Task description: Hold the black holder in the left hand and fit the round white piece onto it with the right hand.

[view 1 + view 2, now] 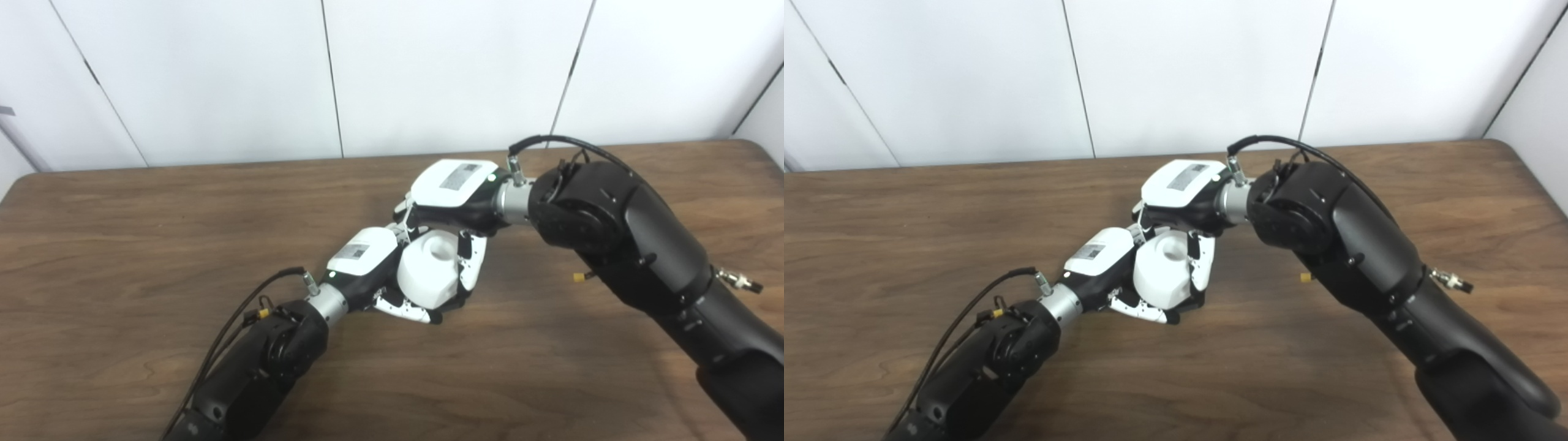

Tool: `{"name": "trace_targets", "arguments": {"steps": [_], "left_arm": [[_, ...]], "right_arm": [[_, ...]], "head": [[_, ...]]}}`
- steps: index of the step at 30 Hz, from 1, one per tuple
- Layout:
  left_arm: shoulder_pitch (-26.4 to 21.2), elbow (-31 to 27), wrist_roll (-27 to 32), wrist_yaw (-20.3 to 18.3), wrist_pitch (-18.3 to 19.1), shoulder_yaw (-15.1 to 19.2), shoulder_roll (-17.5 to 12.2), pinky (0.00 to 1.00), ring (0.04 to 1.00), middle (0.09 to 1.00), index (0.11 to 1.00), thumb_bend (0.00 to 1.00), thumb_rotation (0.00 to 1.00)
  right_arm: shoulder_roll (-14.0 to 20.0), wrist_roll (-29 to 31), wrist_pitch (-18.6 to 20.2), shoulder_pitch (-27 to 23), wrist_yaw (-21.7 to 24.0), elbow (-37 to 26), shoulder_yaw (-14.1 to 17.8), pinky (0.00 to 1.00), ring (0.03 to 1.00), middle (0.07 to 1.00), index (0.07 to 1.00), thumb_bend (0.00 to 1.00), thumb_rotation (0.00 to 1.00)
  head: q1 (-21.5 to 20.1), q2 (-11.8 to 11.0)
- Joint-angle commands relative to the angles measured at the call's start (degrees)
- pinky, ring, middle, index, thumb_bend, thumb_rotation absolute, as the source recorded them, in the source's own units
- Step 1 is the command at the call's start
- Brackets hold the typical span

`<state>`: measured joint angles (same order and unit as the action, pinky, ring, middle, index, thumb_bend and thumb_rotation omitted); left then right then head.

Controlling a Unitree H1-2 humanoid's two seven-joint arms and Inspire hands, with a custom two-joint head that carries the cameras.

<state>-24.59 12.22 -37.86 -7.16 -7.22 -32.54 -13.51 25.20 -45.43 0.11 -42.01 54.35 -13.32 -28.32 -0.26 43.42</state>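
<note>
The round white piece (429, 272), a chunky cylinder with a hollow in its top, sits between my two hands over the middle of the table. My left hand (367, 260) comes from the lower left, its fingers (404, 309) curled under and around the piece's base. Of the black holder I see only a dark edge (452, 304) below the white piece; the rest is hidden by the piece and the fingers. My right hand (1182, 184) reaches in from above and behind, fingers (1202, 266) wrapped down the piece's right side, shut on it.
The brown wooden table (153, 245) stretches to the left and right of the hands. White wall panels (429, 73) rise behind its far edge. My bulky right forearm (643, 245) crosses the table's right half. A cable loops beside my left wrist.
</note>
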Motion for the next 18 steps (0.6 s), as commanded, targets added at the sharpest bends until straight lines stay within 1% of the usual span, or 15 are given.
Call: {"name": "trace_targets", "arguments": {"steps": [1,6,10,15,18], "left_arm": [[1.0,1.5,-1.2,-3.3,-0.5,-2.0,0.2,0.99,1.000,0.930,0.479,0.52,0.07],[1.2,1.8,-0.8,-3.4,-0.5,-1.8,0.5,1.00,1.000,0.926,0.480,0.52,0.07],[1.2,1.4,-1.3,-3.7,0.0,-1.9,0.5,1.00,1.000,0.929,0.480,0.52,0.07],[1.3,1.8,-1.2,-2.9,-0.4,-1.6,0.6,1.00,0.998,0.922,0.480,0.52,0.07],[1.2,1.9,-1.0,-3.1,-0.5,-1.5,0.5,1.00,0.998,0.926,0.480,0.52,0.07]], "right_arm": [[0.7,-0.5,-0.8,-1.6,-1.6,-1.0,1.1,0.88,0.930,0.970,0.992,1.00,0.29],[0.6,-1.3,-0.8,-1.6,-1.6,-1.5,1.3,0.90,0.940,0.972,1.000,0.99,0.29],[0.5,-0.9,-1.3,-1.1,-2.5,-1.7,1.8,0.88,0.924,0.953,1.000,1.00,0.29],[0.1,-0.1,-0.2,-0.9,-2.5,-1.9,2.9,0.87,0.921,0.957,1.000,1.00,0.28],[-0.1,0.2,-0.2,-0.9,-3.1,-1.9,3.5,0.87,0.922,0.960,1.000,1.00,0.28]], "head": [[-0.1,0.0],[-0.1,0.1],[0.0,0.2],[-0.2,0.3],[-0.2,0.2]]}}
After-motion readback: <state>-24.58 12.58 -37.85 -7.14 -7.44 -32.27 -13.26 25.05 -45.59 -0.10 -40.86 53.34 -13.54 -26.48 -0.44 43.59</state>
